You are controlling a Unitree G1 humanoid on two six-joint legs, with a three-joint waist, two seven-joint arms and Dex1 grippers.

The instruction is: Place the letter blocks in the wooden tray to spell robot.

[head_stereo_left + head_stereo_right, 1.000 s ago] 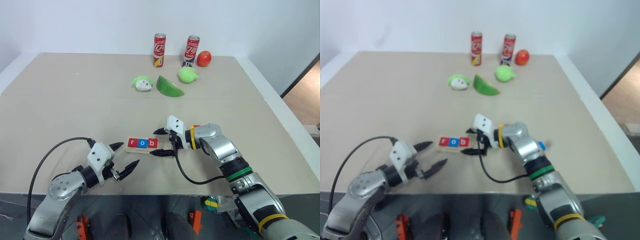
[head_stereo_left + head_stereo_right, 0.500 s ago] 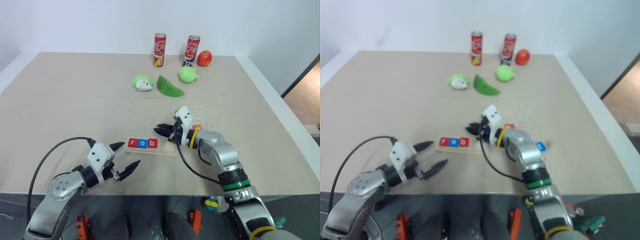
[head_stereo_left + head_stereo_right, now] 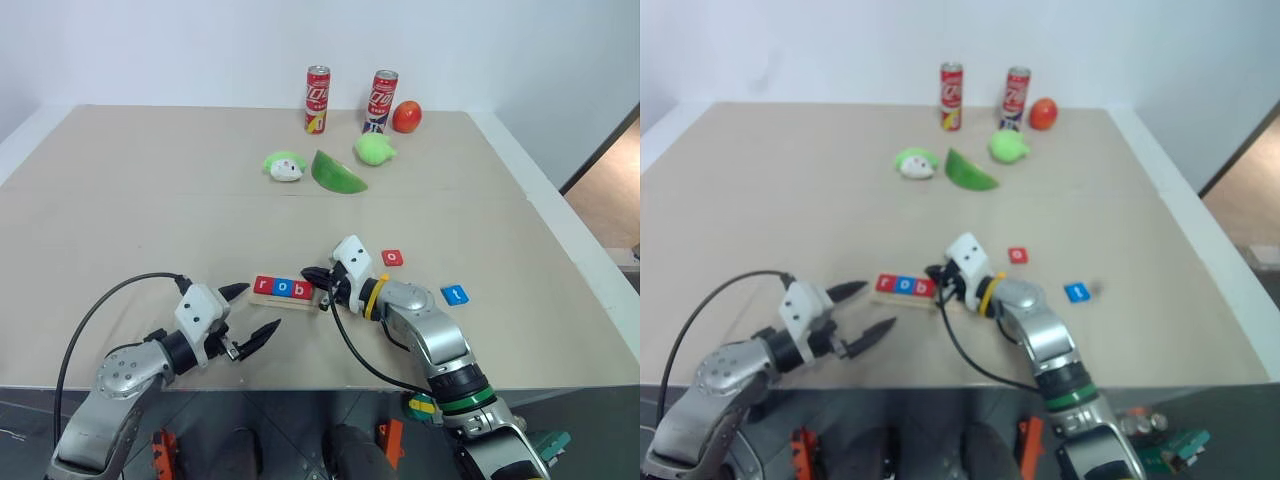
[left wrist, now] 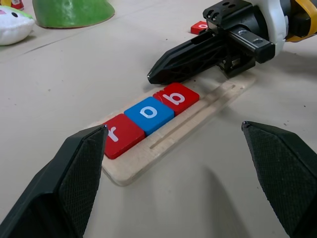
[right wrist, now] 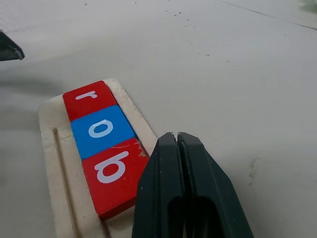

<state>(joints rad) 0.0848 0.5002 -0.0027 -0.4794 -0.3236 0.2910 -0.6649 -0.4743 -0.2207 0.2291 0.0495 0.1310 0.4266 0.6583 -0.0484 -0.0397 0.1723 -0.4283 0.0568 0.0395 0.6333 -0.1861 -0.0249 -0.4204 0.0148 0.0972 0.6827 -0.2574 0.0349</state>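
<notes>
The wooden tray [image 3: 335,304] lies near the table's front, with a red r [image 3: 265,286], a blue o [image 3: 283,288] and a red b [image 3: 301,290] in a row at its left end. My right gripper [image 3: 308,273] is shut and empty, its tips low beside the b block [image 5: 114,171], over the tray's bare part. A loose red o block [image 3: 392,257] and a blue t block [image 3: 454,295] lie to the tray's right. My left gripper [image 3: 258,307] hangs open just in front of the tray's left end, nothing between its fingers.
At the back stand two red cans [image 3: 318,98] [image 3: 385,100] and a red ball-like fruit [image 3: 407,116]. A green plush [image 3: 375,150], a green wedge [image 3: 337,172] and a white-green toy [image 3: 285,165] lie in front of them. The table's right edge [image 3: 600,290] is well away from the tray.
My right gripper went from open around the tray's right end to shut, swung back, then came down beside the b block. The loose o and t blocks now show. The left arm stayed put.
</notes>
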